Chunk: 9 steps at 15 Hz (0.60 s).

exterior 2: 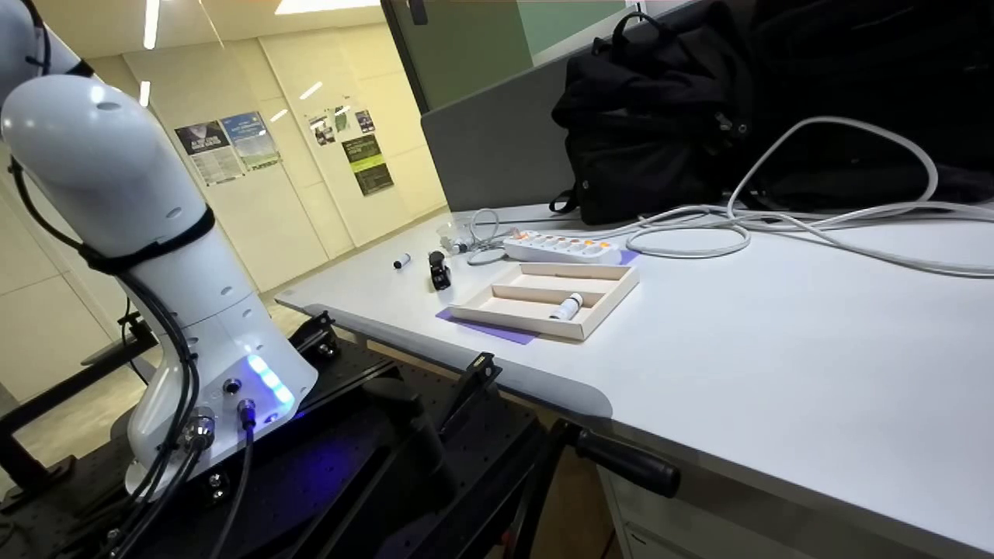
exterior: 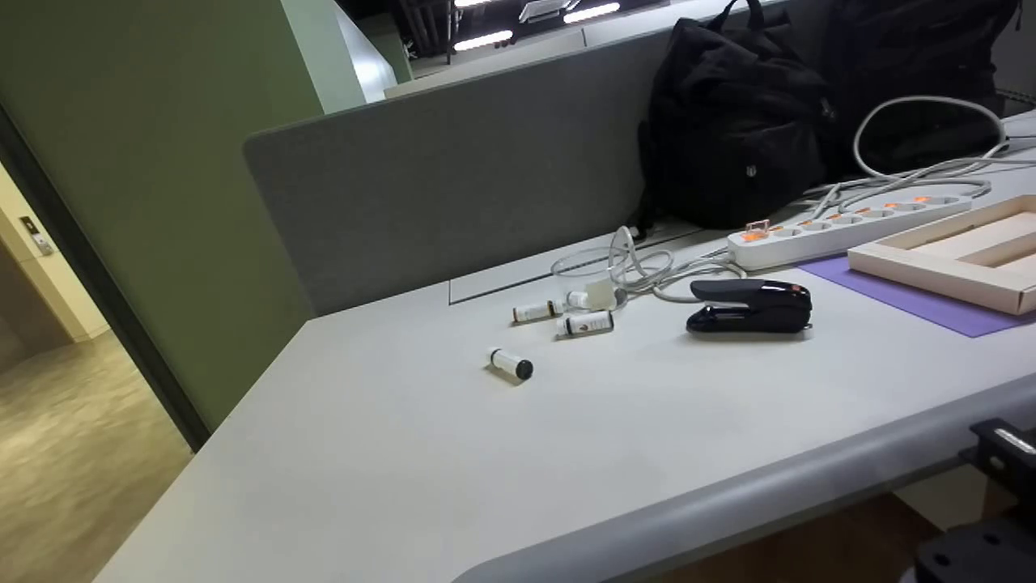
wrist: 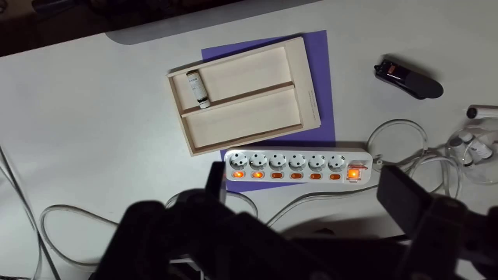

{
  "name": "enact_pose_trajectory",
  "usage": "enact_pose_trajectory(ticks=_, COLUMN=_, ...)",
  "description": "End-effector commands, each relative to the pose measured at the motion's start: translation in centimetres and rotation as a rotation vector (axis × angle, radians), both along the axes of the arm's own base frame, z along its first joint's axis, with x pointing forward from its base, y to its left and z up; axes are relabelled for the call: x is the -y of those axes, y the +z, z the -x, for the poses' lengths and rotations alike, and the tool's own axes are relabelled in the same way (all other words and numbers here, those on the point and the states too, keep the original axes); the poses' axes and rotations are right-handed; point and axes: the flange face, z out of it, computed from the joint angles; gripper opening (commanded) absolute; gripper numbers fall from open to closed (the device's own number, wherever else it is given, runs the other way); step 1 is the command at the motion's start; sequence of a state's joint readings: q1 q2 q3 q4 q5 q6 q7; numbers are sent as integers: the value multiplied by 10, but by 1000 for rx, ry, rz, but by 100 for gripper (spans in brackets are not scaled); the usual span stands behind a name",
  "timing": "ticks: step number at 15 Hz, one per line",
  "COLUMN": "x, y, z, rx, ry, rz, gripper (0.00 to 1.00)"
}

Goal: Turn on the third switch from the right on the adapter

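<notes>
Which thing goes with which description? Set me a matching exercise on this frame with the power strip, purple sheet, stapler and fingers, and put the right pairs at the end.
Things
1. power strip
2. purple sheet
3. stapler
4. fingers

Descriptions
A. black, with a small reddish mark
B. apart, gripping nothing
C. lies partly under the wooden tray
D. two of its six small switches lit, plus the larger one at the end

Right pairs: 1-D, 2-C, 3-A, 4-B
</notes>
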State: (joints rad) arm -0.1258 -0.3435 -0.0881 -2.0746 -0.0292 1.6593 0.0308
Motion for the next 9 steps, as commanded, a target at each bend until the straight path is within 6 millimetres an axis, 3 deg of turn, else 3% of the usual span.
enact_pose_trajectory(ticks=1, x=-2, y=-2, z=-6, rx=40, ry=32, rz=-14, gripper=100)
enact_pose_trajectory(ticks=5, x=-17, y=-24, z=-32, rx=126, ry=123, rz=-25, gripper=100)
enact_pose_trajectory(ticks=9, x=-41, y=-73, z=-62, rx=115, ry=212, rz=-68, gripper=100)
